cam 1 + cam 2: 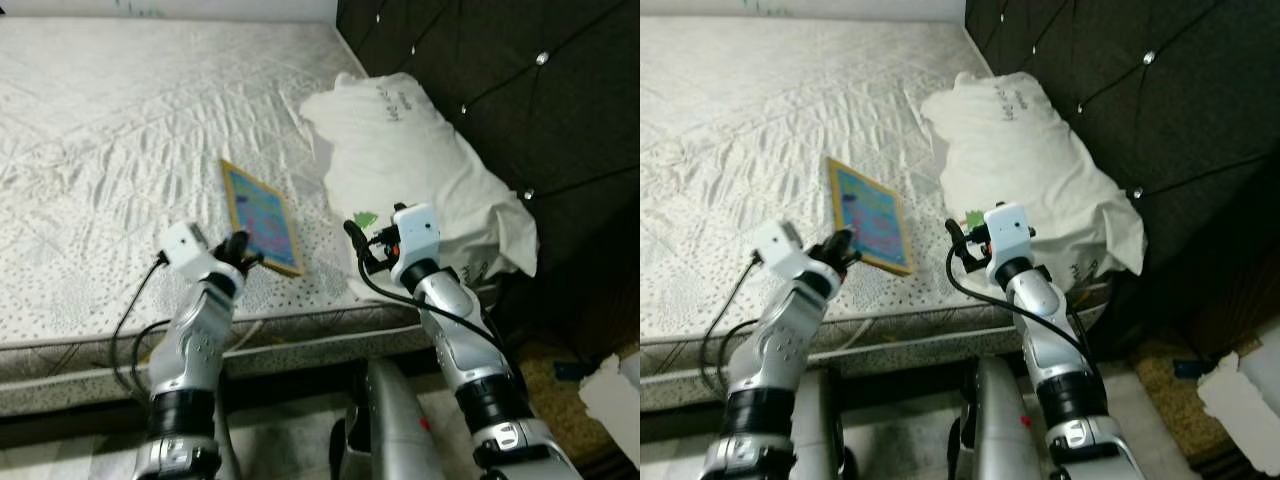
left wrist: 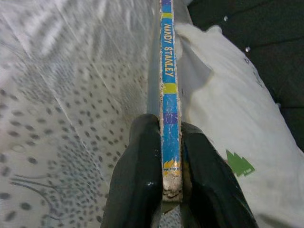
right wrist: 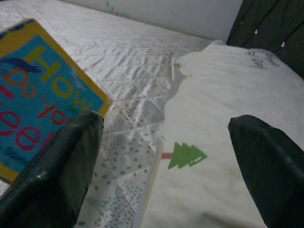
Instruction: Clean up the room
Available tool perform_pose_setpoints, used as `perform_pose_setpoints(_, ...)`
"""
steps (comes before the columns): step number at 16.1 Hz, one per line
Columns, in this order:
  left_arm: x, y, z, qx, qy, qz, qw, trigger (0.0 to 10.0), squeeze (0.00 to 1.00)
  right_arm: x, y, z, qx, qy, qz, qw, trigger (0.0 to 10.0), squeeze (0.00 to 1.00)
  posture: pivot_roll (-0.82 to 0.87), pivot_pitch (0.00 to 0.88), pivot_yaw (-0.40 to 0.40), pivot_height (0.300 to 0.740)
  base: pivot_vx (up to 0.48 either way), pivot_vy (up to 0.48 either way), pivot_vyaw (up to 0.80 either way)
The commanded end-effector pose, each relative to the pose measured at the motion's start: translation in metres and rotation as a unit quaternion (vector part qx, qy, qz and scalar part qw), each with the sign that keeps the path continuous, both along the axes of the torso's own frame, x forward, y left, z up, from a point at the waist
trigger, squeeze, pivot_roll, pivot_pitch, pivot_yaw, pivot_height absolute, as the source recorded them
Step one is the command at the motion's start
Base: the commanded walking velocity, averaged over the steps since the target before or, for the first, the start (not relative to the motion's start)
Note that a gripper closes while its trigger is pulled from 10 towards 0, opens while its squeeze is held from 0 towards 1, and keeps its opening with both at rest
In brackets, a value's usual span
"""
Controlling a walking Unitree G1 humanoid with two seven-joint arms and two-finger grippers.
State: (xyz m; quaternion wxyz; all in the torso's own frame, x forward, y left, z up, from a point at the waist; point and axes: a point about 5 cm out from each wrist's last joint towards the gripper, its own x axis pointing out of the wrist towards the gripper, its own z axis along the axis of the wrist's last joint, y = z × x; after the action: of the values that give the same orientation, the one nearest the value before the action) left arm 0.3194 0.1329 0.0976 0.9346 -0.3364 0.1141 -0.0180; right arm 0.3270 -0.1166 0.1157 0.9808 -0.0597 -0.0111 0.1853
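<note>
Both arms reach over the bed [image 1: 120, 150]. Left gripper [image 1: 240, 250] is clamped on the near corner of the book [image 1: 262, 215], which is held up above the mattress beside the pillow [image 1: 400, 170]. Right gripper [image 1: 362, 245] hovers spread wide above the pillow's edge. Risk: so narrow a corner hold may let the book pivot or slip when moved.

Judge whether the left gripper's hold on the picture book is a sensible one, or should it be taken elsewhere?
Sensible, I think. The left gripper is shut on the book at its near corner by the spine, one finger on each cover. The book is thin, stiff and tilted up off the mattress, so pinching across its thickness from the bed's near edge suits it. A hold nearer mid-spine might swing less.
</note>
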Motion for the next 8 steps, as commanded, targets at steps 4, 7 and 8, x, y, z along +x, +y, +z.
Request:
perform_pose_setpoints(4, 0.014, -0.014, -0.001, -0.048, 0.011, -0.046, 0.998, 10.0, 0.00, 0.000, -0.002, 0.002, -0.007, -0.006, -0.001, 1.000, 10.0, 0.00, 0.02, 0.071, -0.084, 0.535, 0.000, 0.000, 0.00)
perform_pose_setpoints(7, 0.017, -0.018, -0.009, -0.090, 0.035, -0.064, 0.993, 10.0, 0.00, -0.002, -0.004, 0.003, -0.010, -0.011, -0.001, 1.000, 10.0, 0.00, 0.00, 0.069, -0.079, 0.535, 0.000, 0.000, 0.00)
perform_pose_setpoints(8, 0.018, -0.019, -0.011, -0.086, 0.040, -0.074, 0.993, 10.0, 0.00, -0.003, -0.004, 0.003, -0.011, -0.011, -0.002, 1.000, 10.0, 0.00, 0.00, 0.071, -0.079, 0.535, 0.000, 0.000, 0.00)
